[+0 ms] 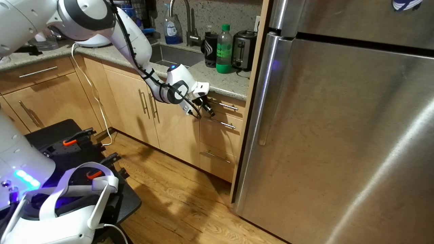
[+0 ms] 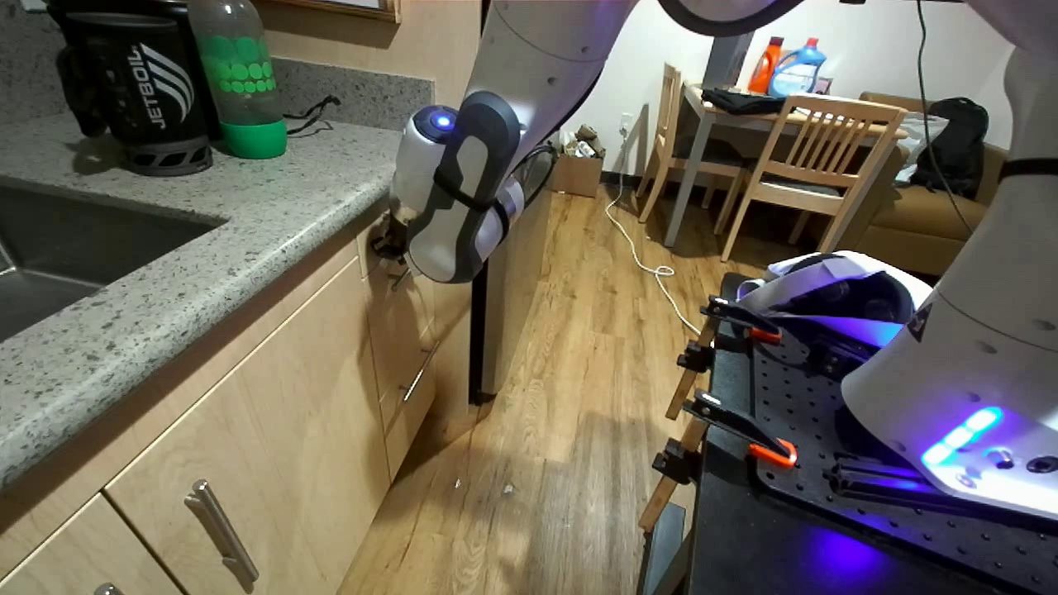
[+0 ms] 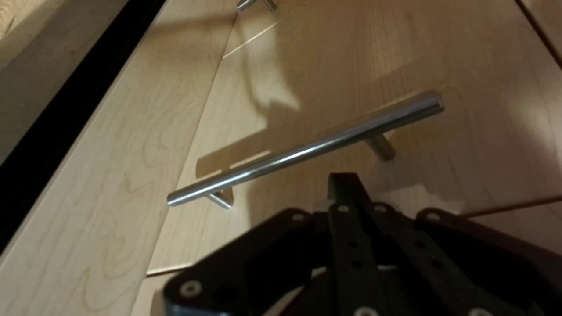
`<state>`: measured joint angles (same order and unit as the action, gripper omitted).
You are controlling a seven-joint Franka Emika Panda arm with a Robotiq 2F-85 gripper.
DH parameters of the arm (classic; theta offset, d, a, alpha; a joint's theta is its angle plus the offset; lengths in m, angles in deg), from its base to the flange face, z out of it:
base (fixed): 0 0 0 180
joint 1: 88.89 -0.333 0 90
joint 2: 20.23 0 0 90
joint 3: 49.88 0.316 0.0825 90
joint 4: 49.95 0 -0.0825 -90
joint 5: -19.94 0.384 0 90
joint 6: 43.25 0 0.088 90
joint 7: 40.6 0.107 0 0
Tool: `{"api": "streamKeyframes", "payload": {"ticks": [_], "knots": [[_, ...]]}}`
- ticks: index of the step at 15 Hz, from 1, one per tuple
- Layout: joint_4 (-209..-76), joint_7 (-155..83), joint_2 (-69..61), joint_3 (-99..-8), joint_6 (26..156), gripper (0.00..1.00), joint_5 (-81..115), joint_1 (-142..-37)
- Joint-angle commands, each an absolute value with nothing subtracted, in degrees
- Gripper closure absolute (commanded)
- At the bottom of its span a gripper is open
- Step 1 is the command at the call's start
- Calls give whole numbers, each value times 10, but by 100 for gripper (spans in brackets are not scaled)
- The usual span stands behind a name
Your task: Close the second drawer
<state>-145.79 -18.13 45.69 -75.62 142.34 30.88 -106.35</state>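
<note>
In the wrist view, we see the gripper [image 3: 345,183] at the bottom edge. Its two fingers [image 3: 349,224] stand together, without gap that we can see, and they have nothing between them. The tips point at the front of the second drawer [image 3: 351,79], near its silver handle [image 3: 303,152]; whether they touch the wood, we cannot tell. This front looks level with its neighbours, or nearly.

In an exterior view, the arm [image 1: 134,40] reaches to the cabinet [image 1: 179,135], and we find the second drawer as the middle one of three, between the top drawer [image 1: 226,110] and the bottom drawer [image 1: 217,167], near the fridge [image 1: 339,118].

In an exterior view, a cup [image 2: 136,91] and a bottle [image 2: 240,74] stand on the counter [image 2: 190,289], near the sink [image 2: 99,227]. The arm hides there most of the gripper, so we cannot read the fingers. A headset [image 2: 835,289] lies on the black table [image 2: 744,529].
</note>
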Motion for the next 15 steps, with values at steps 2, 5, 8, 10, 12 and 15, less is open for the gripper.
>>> {"api": "streamKeyframes", "payload": {"ticks": [2,5,8,10,12,15], "knots": [[-1469,-197,448,-753,1421,100,333,-1064],[-1484,-193,438,-756,1421,100,351,-1065],[-1510,-196,424,-755,1427,100,361,-1067],[-1530,-198,413,-754,1430,100,363,-1071],[-1551,-199,401,-757,1430,100,362,-1078],[-1591,-201,379,-766,1432,100,362,-1093]]}}
